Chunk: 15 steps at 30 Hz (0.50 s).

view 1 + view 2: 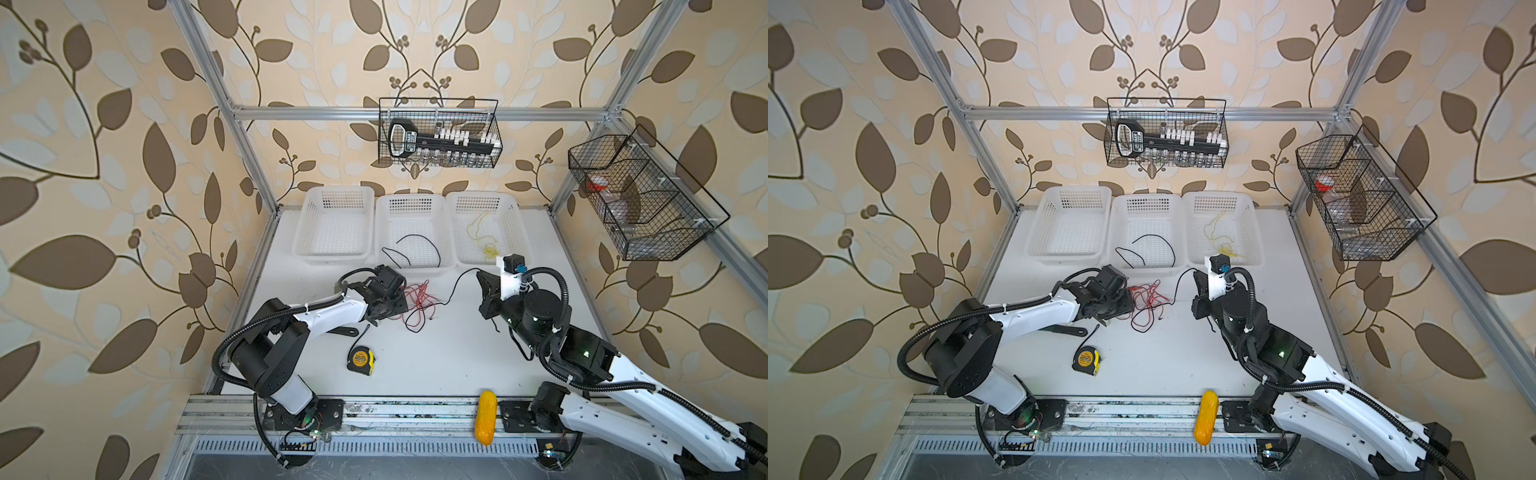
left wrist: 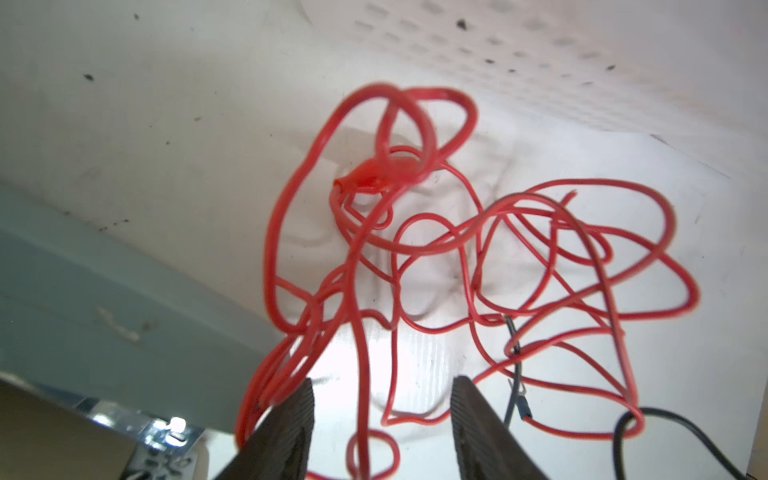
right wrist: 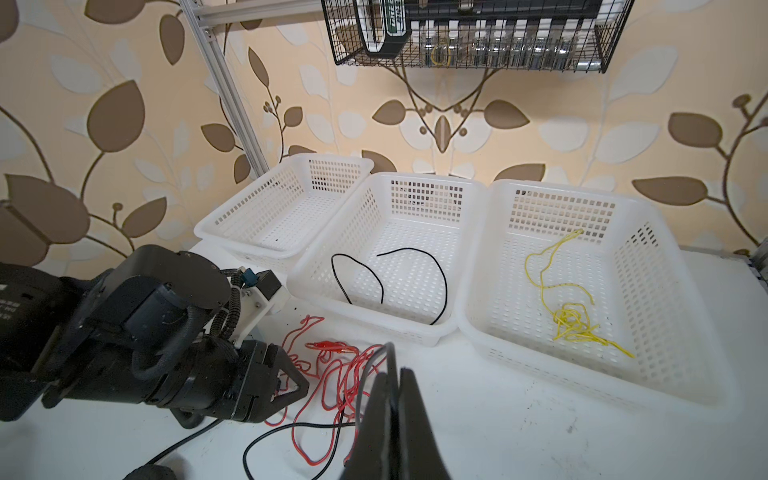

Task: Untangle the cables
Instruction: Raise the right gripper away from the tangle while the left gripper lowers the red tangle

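White baskets (image 1: 411, 199), brown-leafed wallpaper (image 1: 124, 208) — red cables (image 1: 415, 299), black cables (image 3: 415, 249), yellow cable (image 3: 571, 320)

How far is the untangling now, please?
Done: yellow cable in the right basket, one black cable in the middle basket. In hand: right tool pinches a second black cable running from the red tangle; left tool is open over it. To do: that tangle; left basket is empty.

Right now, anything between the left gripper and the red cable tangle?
Nothing visible. The left gripper is open right at the red cables, with strands running between its jaws. One black cable threads through the same pile and leads to the right gripper, which is shut on it.
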Each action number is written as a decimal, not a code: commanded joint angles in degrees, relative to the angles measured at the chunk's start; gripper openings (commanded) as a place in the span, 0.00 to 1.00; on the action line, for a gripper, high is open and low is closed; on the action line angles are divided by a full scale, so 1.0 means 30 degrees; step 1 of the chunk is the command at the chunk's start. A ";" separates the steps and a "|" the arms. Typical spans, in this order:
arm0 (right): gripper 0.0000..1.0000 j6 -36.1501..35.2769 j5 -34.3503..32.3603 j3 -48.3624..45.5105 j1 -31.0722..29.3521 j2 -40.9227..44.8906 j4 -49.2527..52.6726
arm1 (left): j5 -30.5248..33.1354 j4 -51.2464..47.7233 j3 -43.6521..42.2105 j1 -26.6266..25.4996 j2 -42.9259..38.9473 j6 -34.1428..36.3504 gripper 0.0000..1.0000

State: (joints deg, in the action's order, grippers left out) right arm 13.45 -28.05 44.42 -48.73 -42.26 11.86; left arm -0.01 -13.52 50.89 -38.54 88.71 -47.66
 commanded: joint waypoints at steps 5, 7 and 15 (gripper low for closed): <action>0.00 -0.0118 0.0049 0.0298 0.0068 -0.1175 -0.0491 | -0.0131 0.0171 0.0040 0.0104 -0.3007 0.1335 0.63; 0.00 -0.0098 0.0024 0.0239 0.0063 -0.1380 -0.0669 | -0.0100 0.0024 0.0002 0.0104 -0.3620 0.1541 0.66; 0.00 -0.0200 0.0053 0.0369 0.0122 -0.1740 -0.0963 | -0.1818 0.0850 -0.0207 -0.0177 -0.4055 0.2647 0.71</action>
State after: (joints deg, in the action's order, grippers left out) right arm 13.43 -28.05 44.58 -48.71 -47.31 10.44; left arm -2.55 -12.53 50.83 -38.61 76.25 -42.19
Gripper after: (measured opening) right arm 0.048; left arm 0.709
